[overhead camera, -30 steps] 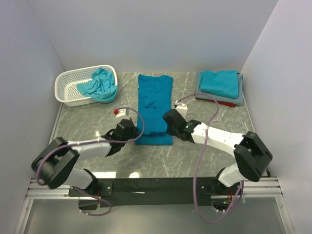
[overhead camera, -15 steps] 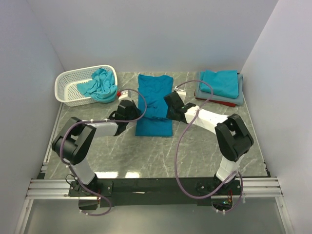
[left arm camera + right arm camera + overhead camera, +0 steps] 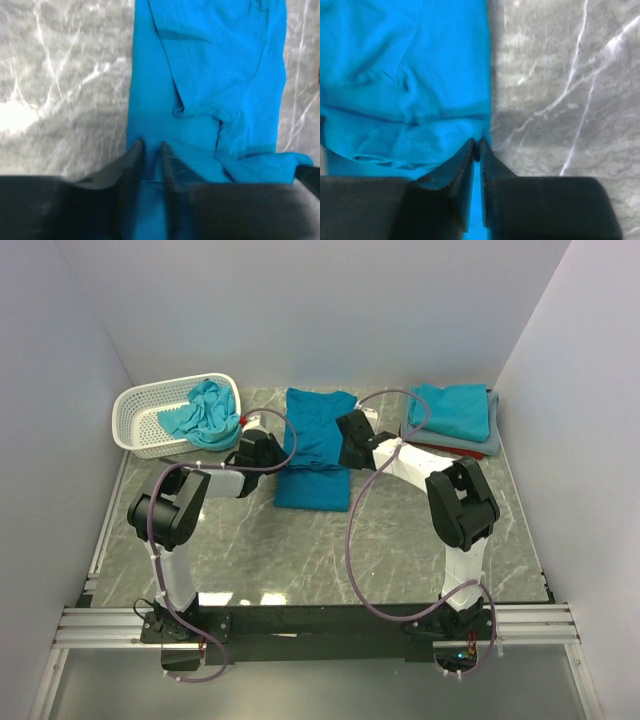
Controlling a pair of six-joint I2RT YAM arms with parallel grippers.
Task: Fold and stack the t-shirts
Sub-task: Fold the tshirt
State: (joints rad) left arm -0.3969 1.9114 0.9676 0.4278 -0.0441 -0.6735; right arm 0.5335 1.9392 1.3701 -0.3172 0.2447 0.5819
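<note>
Item: your left gripper [image 3: 150,146], blurred; you cannot tell whether its jaws pinch the shirt [image 3: 210,75] or stand over it.
Item: right gripper [image 3: 476,144], same doubt.
Item: shirt, cut by the top edge in both wrist views, near end hidden behind the fingers [image 3: 131,170].
Item: red shirt [image 3: 422,444], a sliver only, under the stack [image 3: 455,412].
Item: basket [image 3: 140,410] heap [image 3: 205,412], shirt count beyond telling.
</note>
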